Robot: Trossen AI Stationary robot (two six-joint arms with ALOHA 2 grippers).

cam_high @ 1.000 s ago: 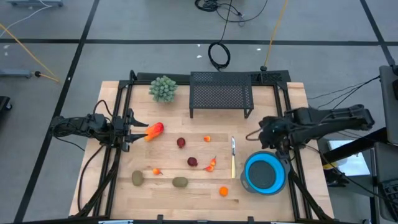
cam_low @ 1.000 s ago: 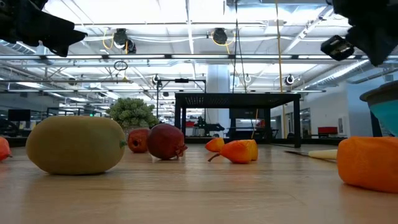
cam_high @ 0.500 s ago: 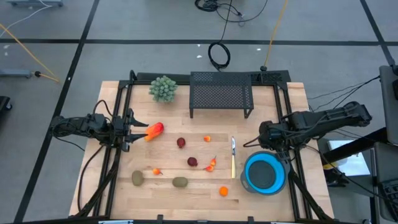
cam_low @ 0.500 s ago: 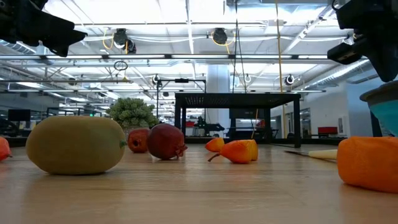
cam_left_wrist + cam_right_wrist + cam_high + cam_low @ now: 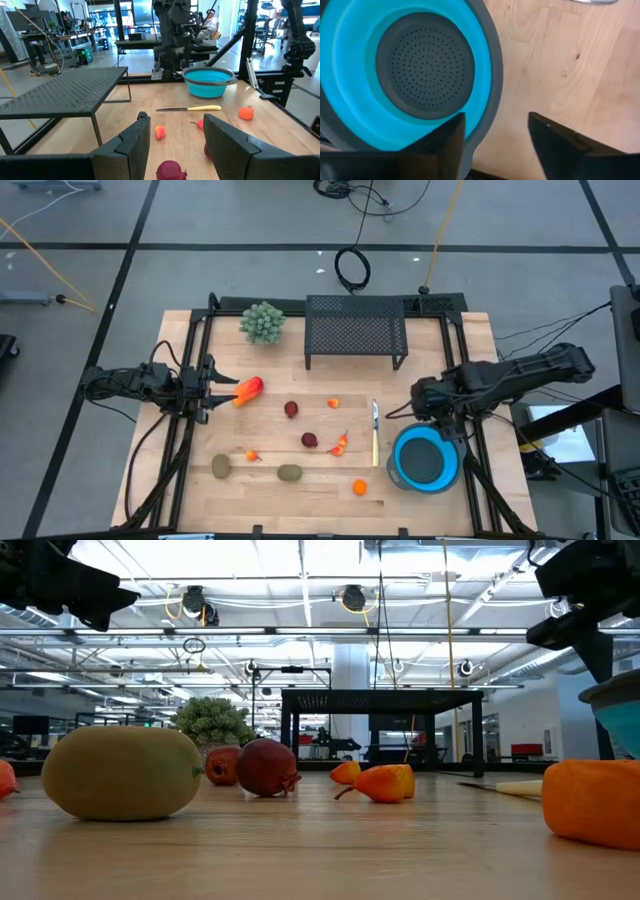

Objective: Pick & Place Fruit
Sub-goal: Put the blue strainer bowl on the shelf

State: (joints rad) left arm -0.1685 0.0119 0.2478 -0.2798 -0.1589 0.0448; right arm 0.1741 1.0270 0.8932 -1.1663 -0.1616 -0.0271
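Toy fruits lie scattered on the wooden table (image 5: 200, 500): an orange-red mango-like one (image 5: 248, 389), two dark red round ones (image 5: 291, 409) (image 5: 310, 440), tiny orange ones (image 5: 333, 403) (image 5: 252, 455) and two brownish-green ovals (image 5: 221, 466) (image 5: 289, 472). My left gripper (image 5: 213, 390) hovers level at the table's left side, its tips beside the mango-like fruit in the high view. It is open (image 5: 175, 140) with nothing between its fingers. My right gripper (image 5: 432, 412) points down over the far rim of the blue colander (image 5: 420, 65). It is open (image 5: 495, 145) and holds nothing.
A knife (image 5: 375, 432) lies left of the colander (image 5: 427, 459). An orange fruit (image 5: 360, 488) and a small orange-red one (image 5: 341, 444) lie near it. A black mesh rack (image 5: 356, 330) and a green bushy plant (image 5: 263, 322) stand at the far edge.
My right gripper has shifted a little toward the table's left and near edges and sunk slightly, tipping further downward over the colander's rim. The fruits lie where they were.
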